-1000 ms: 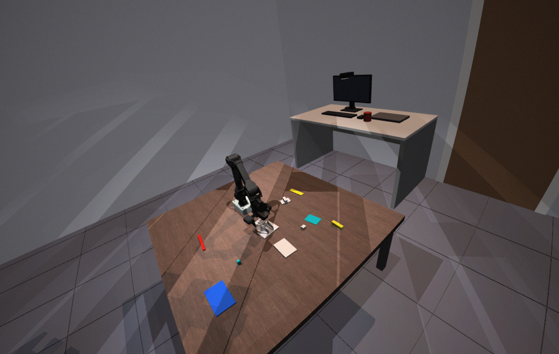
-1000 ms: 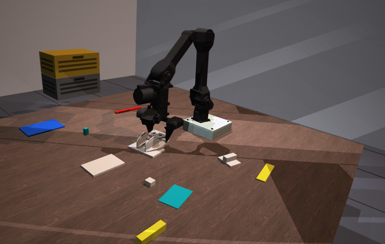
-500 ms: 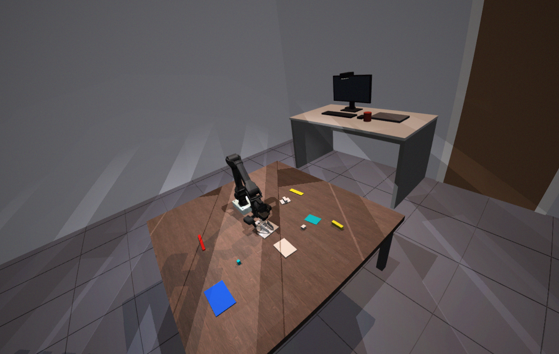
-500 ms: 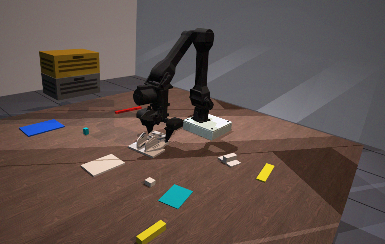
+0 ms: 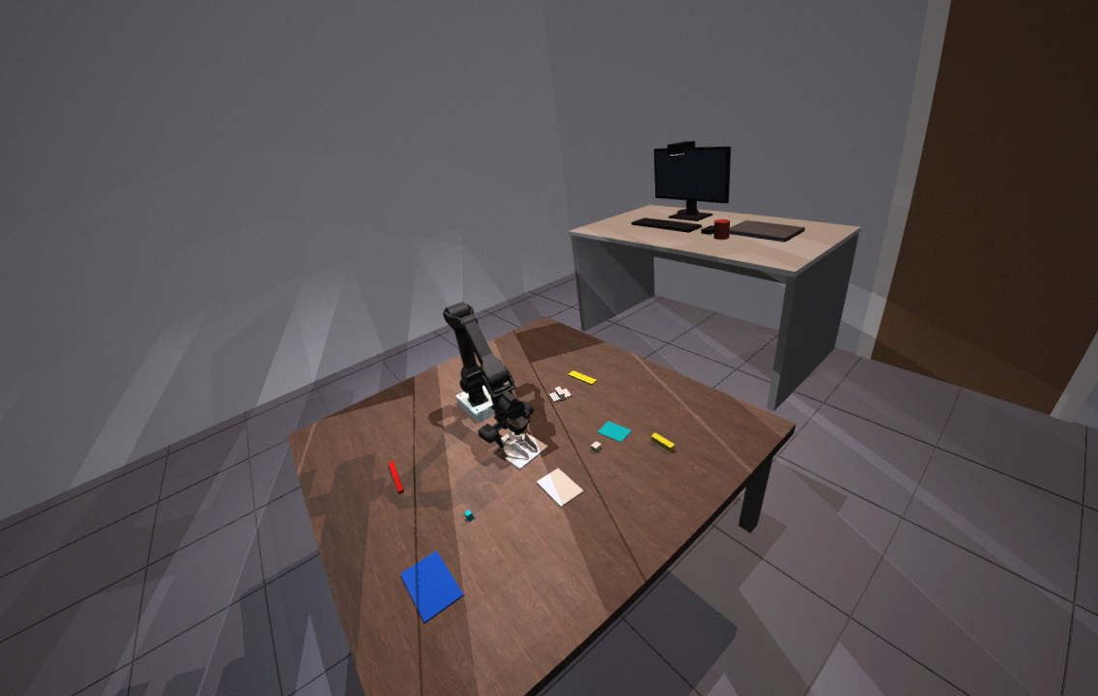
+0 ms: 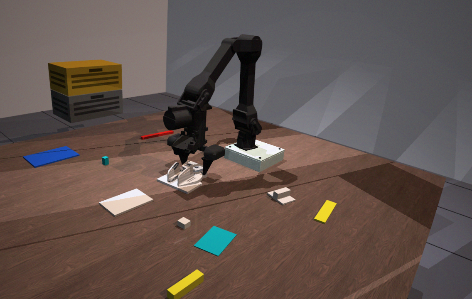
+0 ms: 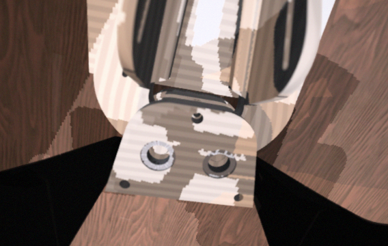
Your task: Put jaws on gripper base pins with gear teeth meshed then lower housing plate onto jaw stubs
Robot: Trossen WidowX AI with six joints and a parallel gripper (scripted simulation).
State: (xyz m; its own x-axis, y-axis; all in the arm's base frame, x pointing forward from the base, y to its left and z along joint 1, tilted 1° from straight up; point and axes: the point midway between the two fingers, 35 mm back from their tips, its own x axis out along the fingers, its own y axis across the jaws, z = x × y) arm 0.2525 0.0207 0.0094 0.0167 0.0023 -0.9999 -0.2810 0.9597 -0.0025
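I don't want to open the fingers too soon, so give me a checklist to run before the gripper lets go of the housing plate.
1. Gripper shut on the housing plate: ok.
2. Plate over the rear of the gripper base, not off to one side: ok.
3. Both jaws standing on the base: ok.
4. Gear teeth meshed: cannot tell, the plate hides them.
5. Stubs fully seated in the plate's two large holes: cannot tell.
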